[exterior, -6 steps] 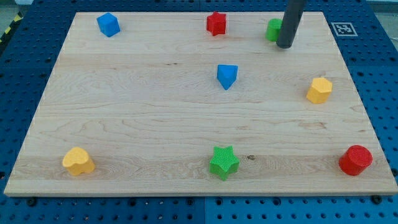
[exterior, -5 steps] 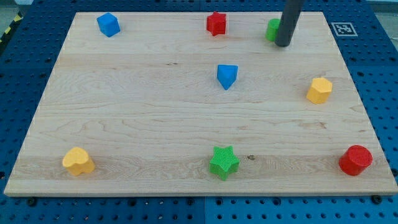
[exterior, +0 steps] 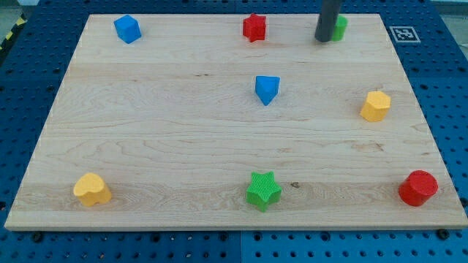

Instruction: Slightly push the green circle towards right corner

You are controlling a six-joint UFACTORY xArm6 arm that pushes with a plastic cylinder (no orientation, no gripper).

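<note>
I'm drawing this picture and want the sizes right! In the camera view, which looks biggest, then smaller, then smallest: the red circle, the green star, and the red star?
1. Red circle and green star: about alike, both near the view's bottom, so too close to rank.
2. Red star: smallest, though it sits at the view's top, maybe farther from the camera.

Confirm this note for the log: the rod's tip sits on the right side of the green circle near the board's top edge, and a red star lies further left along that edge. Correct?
Not quite. In the camera view my tip is on the view's left side of the green circle, which shows past the rod's right edge. The rest holds: both are near the board's top edge, and the red star lies further left along it.
</note>
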